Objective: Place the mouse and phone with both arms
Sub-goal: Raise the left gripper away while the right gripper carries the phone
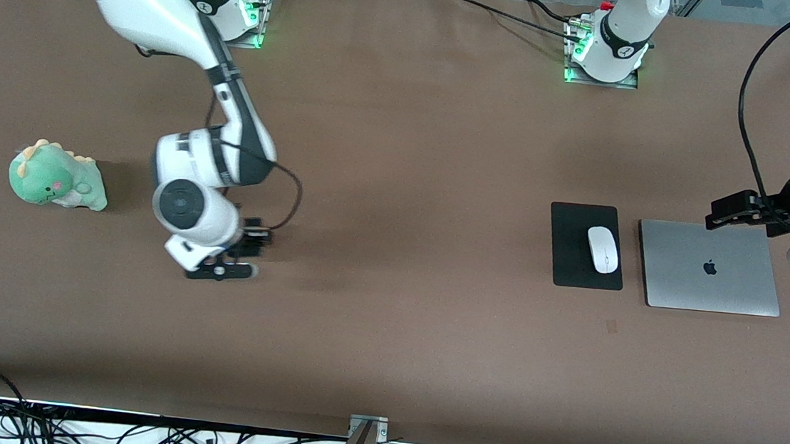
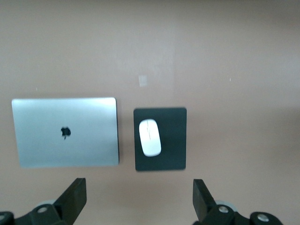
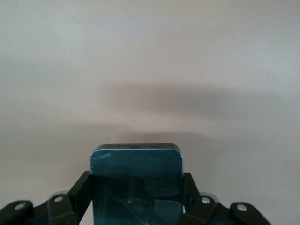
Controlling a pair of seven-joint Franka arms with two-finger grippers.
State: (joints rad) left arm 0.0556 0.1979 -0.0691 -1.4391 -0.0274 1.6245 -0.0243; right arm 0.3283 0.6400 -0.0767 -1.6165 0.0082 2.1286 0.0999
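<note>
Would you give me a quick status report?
Right gripper shut on phone, over bare table. Left gripper open, over laptop. Mouse on mat. Nothing in the way.

A brown table (image 1: 402, 144) fills most of the room's middle. Toward the right arm's end sits a green plush dinosaur (image 1: 56, 176) with a cream crest and a pink cheek, lying on the bare tabletop, well apart from everything else. Toward the left arm's end lies a closed silver laptop (image 1: 709, 267) with a dark apple logo on its lid, flat on the table. Just beside it, not quite touching, is a flat black mat (image 1: 571, 248). Nearer the front camera, loose black cables (image 1: 133, 435) lie tangled along the white strip at the table's edge.
</note>
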